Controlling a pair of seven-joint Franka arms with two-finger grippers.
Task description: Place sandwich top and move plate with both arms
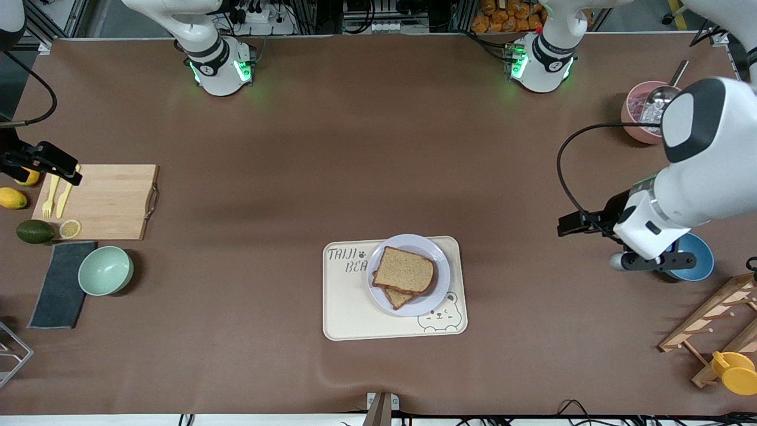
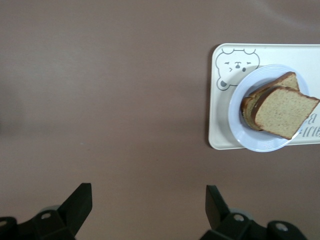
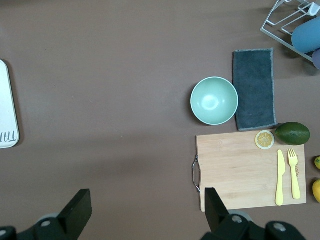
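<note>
The sandwich top (image 1: 405,270), a plain brown slice, lies on another bread slice (image 1: 397,297) on the pale plate (image 1: 434,254). The plate rests on the cream bear-printed tray (image 1: 355,313). The left wrist view shows the same stack: sandwich top (image 2: 286,110), plate (image 2: 237,107), tray (image 2: 217,125). My left gripper (image 2: 147,205) hangs open and empty over bare table, off the tray toward the left arm's end. My right gripper (image 3: 145,205) is open and empty too, over the table by the cutting board (image 3: 240,170) at the right arm's end.
On the cutting board (image 1: 112,201) lie a yellow fork, knife and lemon slice. A green bowl (image 1: 105,270), grey cloth (image 1: 59,284) and avocado (image 1: 34,231) lie beside it. At the left arm's end stand a blue bowl (image 1: 701,254), pink bowl (image 1: 641,112) and wooden rack (image 1: 715,319).
</note>
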